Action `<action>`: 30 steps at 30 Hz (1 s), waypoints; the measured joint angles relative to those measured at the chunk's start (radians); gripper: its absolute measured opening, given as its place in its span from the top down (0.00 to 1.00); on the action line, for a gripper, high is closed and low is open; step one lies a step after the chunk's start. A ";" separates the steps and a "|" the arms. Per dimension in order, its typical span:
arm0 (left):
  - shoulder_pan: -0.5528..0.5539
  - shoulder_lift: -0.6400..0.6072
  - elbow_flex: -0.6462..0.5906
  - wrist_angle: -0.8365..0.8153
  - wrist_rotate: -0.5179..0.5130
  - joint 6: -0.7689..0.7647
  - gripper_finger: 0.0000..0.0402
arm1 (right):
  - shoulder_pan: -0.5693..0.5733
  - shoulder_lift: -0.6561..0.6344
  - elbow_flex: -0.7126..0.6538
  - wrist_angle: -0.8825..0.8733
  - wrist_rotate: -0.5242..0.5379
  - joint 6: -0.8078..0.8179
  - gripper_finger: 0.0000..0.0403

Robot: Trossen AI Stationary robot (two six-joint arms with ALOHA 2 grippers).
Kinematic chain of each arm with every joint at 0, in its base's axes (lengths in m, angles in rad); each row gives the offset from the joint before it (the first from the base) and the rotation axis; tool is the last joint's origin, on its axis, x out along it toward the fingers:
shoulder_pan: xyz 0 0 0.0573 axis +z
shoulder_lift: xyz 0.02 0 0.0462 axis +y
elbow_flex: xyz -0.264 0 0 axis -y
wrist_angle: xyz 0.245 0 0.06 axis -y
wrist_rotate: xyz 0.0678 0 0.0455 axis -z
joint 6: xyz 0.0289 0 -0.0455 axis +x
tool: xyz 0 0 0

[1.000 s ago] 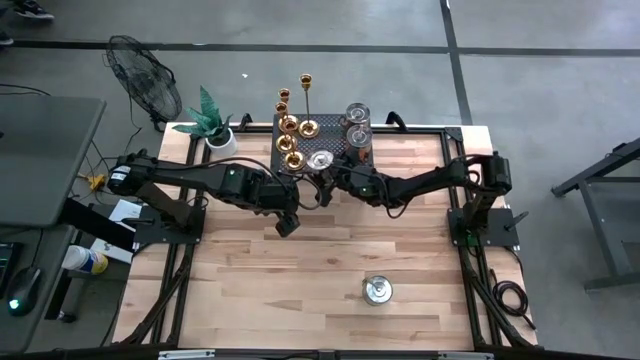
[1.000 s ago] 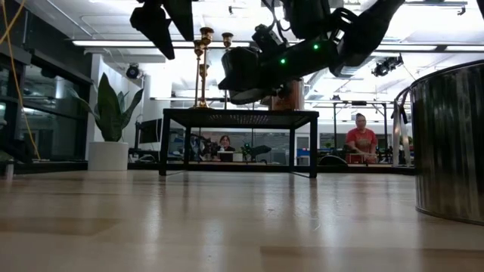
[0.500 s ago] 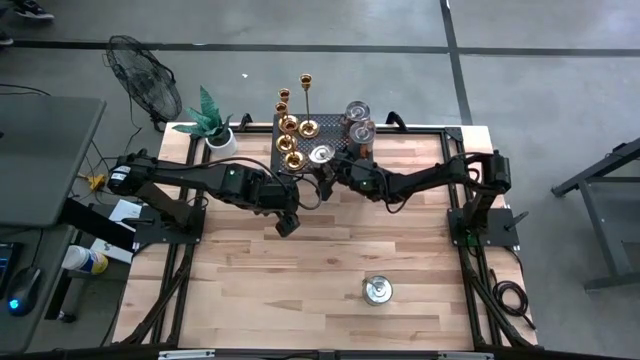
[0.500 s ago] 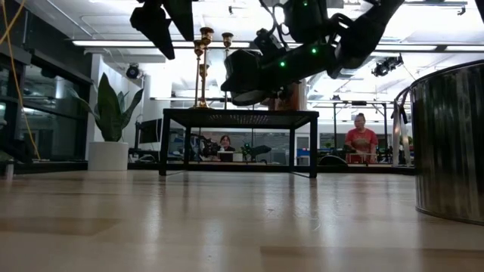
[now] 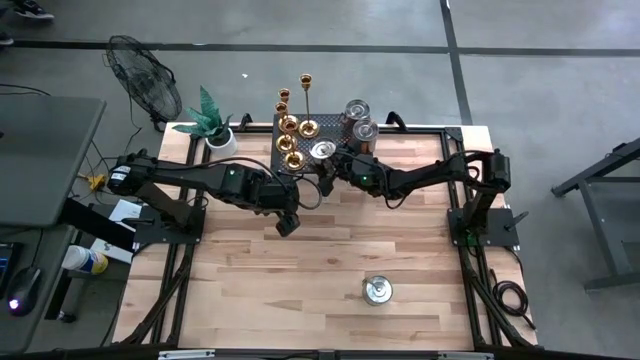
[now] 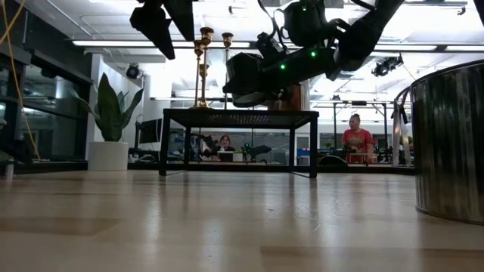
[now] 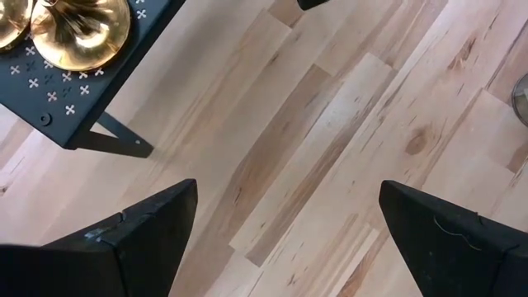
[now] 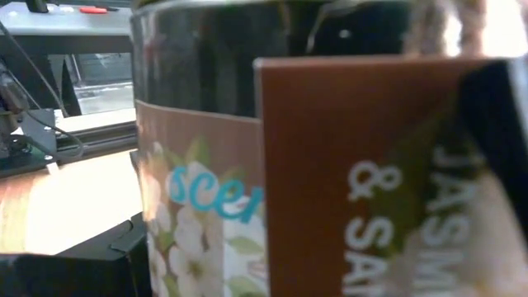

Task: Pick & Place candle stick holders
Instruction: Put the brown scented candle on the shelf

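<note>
Brass candle holders [image 5: 291,135] stand grouped on a small black perforated stand [image 5: 300,165] at the far edge of the wooden table [image 5: 320,270]. They fill the stand's left half: round flared bases side by side, with three tall slim stems at the back, which rise above the stand top in the low view [image 6: 203,64]. On the stand's right half sit scented candles in glass jars [image 5: 357,118] with brown labels, and the silver lid of a third jar shows between the holders and the other jars, at the right gripper's fingers.

Just in front of the stand, on its holder side, the left gripper [image 5: 288,222] hangs above bare wood with its fingers [image 7: 140,239] spread wide apart and nothing between them; its wrist camera catches the stand's corner, one leg, and two brass bases [image 7: 82,29] on top.

At the stand's near edge, on the jar side, is the right gripper [image 5: 338,166]. Its wrist camera is filled by a labelled jar [image 8: 330,165] right up close, and those fingers are wide apart.

Well in front of the stand, toward the near edge of the table, sits a lone silver tin [image 5: 377,290]. Left of the stand is a potted plant [image 5: 214,122] at the table's corner.
</note>
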 joint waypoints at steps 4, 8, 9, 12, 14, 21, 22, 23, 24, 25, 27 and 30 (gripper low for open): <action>0.000 0.000 0.000 0.000 0.000 0.000 0.07 | -0.009 0.000 0.000 0.000 -0.042 0.000 0.15; 0.000 0.000 0.000 0.001 0.000 0.000 0.07 | -0.007 0.000 0.000 -0.001 -0.094 0.000 0.14; 0.000 0.000 0.000 0.001 0.000 0.000 0.07 | -0.007 0.000 0.000 -0.001 -0.104 0.000 0.14; 0.000 0.000 0.000 0.002 0.000 0.000 0.07 | -0.007 -0.001 0.000 0.000 -0.133 0.000 0.14; 0.000 0.000 0.000 0.002 0.000 0.000 0.07 | -0.007 -0.001 0.000 -0.001 -0.128 0.001 0.14; 0.000 0.000 0.000 -0.001 -0.001 0.002 0.07 | -0.003 0.010 0.009 0.005 -0.112 0.026 0.14; 0.000 0.000 0.000 -0.001 -0.001 0.005 0.07 | 0.000 0.019 0.020 0.018 -0.112 0.026 0.14; 0.000 0.000 0.000 -0.001 -0.002 0.008 0.07 | 0.002 0.032 0.033 0.020 -0.113 0.025 0.14; 0.000 0.000 0.000 -0.002 -0.003 0.008 0.07 | 0.006 0.047 0.047 0.019 -0.112 0.019 0.14; 0.000 0.000 0.000 -0.002 -0.004 0.010 0.07 | 0.009 0.063 0.064 0.015 -0.108 0.012 0.14; 0.000 0.000 0.000 -0.003 -0.004 0.016 0.07 | 0.015 0.086 0.082 0.009 -0.081 0.010 0.14; 0.000 0.000 0.000 -0.003 -0.003 0.018 0.07 | 0.018 0.108 0.106 0.018 -0.043 0.009 0.14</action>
